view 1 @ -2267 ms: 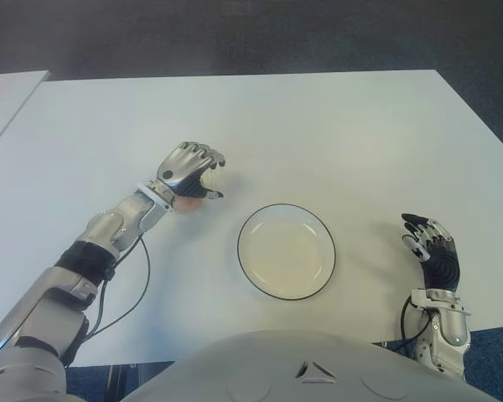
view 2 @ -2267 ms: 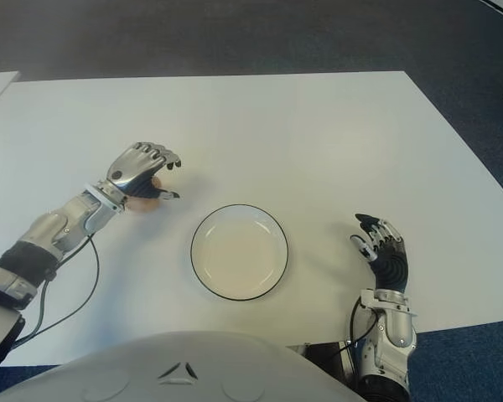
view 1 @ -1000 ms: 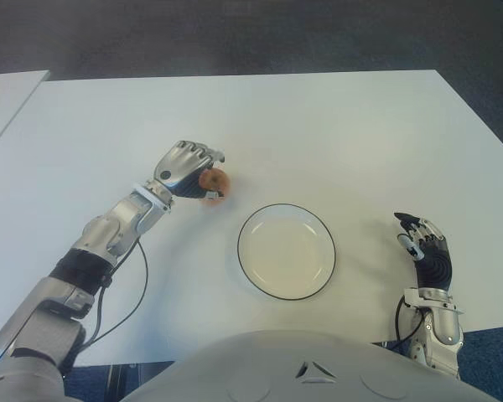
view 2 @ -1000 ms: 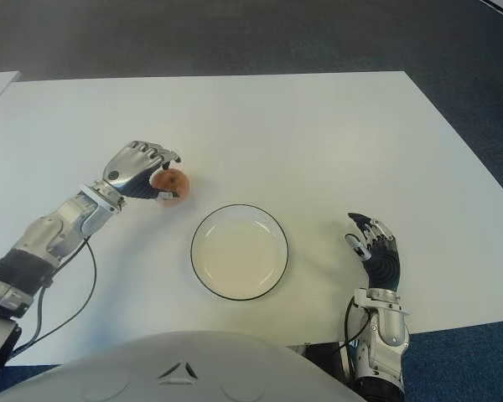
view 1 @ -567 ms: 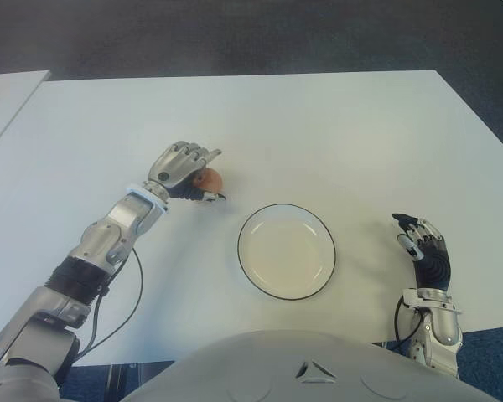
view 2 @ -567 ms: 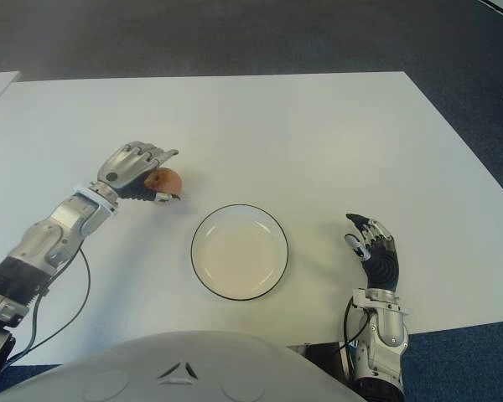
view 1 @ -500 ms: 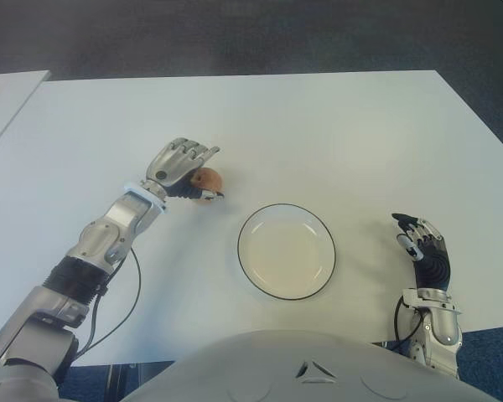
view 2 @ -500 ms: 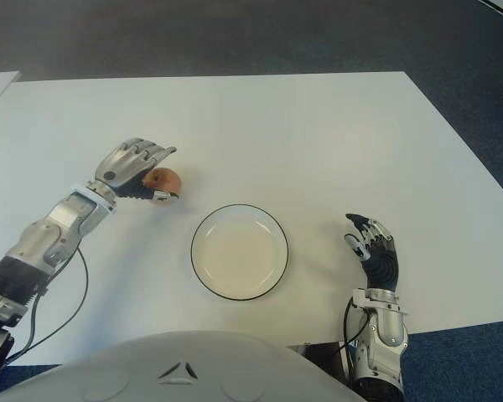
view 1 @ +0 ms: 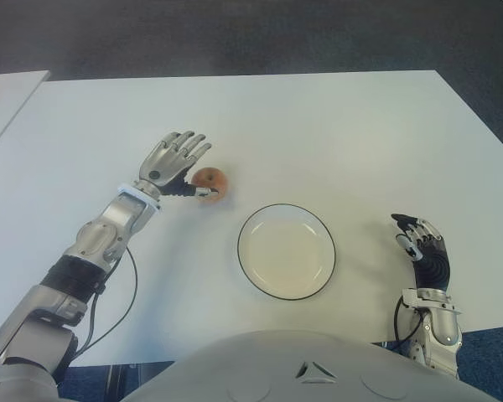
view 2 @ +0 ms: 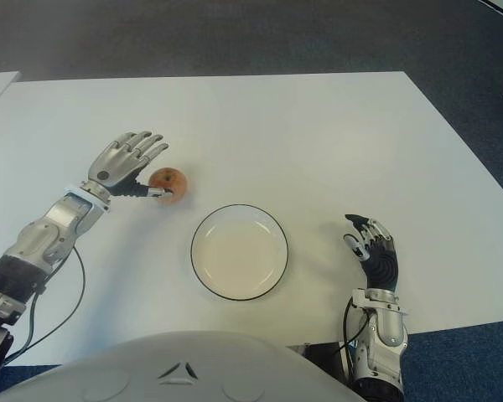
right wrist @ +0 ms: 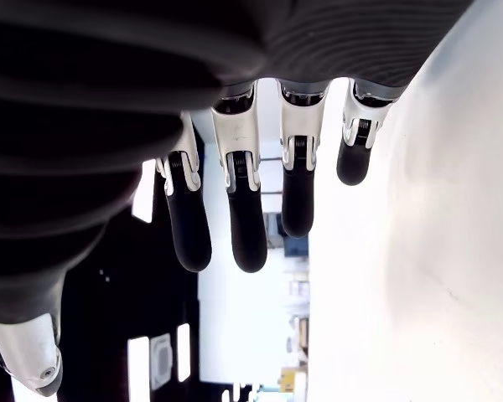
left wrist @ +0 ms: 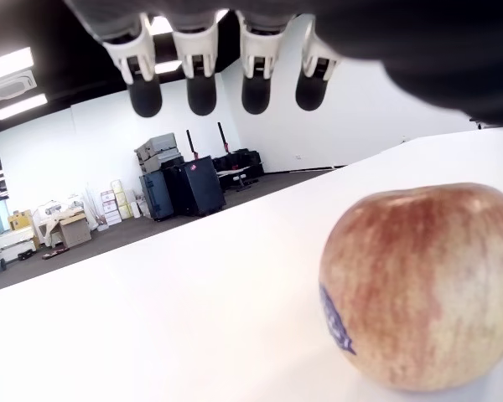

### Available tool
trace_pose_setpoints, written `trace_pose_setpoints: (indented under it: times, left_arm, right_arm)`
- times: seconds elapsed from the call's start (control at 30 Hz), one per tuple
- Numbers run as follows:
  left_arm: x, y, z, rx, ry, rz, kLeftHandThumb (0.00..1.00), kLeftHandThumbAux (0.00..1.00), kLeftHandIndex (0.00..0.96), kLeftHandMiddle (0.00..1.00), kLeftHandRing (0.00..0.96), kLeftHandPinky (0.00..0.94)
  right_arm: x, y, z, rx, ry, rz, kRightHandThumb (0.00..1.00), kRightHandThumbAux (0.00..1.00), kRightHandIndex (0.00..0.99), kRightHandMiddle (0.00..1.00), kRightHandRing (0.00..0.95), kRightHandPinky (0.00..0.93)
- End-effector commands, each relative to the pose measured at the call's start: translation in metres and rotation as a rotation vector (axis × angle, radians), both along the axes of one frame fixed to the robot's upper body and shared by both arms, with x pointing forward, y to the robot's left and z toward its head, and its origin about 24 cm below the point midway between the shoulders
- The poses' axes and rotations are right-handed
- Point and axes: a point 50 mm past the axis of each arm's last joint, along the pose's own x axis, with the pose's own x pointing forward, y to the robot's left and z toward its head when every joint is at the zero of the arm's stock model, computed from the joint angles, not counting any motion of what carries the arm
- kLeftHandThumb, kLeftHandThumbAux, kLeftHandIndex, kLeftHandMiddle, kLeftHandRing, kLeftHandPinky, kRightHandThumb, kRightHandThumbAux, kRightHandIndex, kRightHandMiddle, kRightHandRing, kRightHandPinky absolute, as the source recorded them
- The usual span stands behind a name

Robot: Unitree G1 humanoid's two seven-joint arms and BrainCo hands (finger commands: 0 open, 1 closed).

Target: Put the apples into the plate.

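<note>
Change: the left hand [view 1: 173, 162] is no longer wrapping the apple [view 1: 210, 182]. A second ago its fingers were curled over the fruit; now they are spreading wide and lifting clear.
Left hand, state: fingers [left wrist: 201, 82] are fanning apart and gripping nothing. The wrist view is showing four fingertips hanging free above the apple with open air between. The thumb tip [view 2: 158, 193] is lying close against the apple's near side; contact possibly remaining, hard to confirm from the head views.
Apple, position: sitting on the white table [view 1: 335, 134], just beside the left hand on the plate's side, near the plate's far-left rim but clearly outside it. It is showing a small dark sticker in the left wrist view.
Meaning for task: the grasp is looking released short of the target, so the apple is not delivered. Judging from this, a fresh grip is going to be needed before any carry toward the plate.
Plate [view 1: 286, 290]: white with a thin dark rim, lying flat in front of the robot, between the two hands.
Plate, contents: nothing showing inside.
Right hand [view 1: 424, 253]: staying out of the work, showing to the right of the plate and well apart from it, fingers loosely bent and carrying nothing.
Other apples: only one is appearing in view.
</note>
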Motion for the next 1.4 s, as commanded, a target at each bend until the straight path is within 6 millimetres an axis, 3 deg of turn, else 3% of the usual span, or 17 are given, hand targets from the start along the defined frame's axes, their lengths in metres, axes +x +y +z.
trace_pose_setpoints:
  times: [0.03, 0.8, 1.4]
  left_arm:
    - [-0.001, 0.001, -0.006, 0.006, 0.005, -0.013, 0.213, 0.106, 0.000, 0.000, 0.000, 0.000]
    - [0.000, 0.010, -0.021, -0.036, 0.031, 0.004, 0.267, 0.092, 0.000, 0.000, 0.000, 0.000]
    - [-0.002, 0.000, -0.032, -0.089, 0.096, 0.005, 0.289, 0.107, 0.000, 0.000, 0.000, 0.000]
  right_arm:
    - [-0.020, 0.014, -0.031, 0.091, 0.176, -0.007, 0.279, 0.623, 0.368, 0.365, 0.241, 0.148]
    - [-0.020, 0.014, -0.031, 0.100, 0.167, 0.000, 0.277, 0.609, 0.366, 0.354, 0.235, 0.143]
    - [-0.024, 0.013, -0.031, 0.089, 0.170, -0.004, 0.278, 0.605, 0.364, 0.367, 0.242, 0.145]
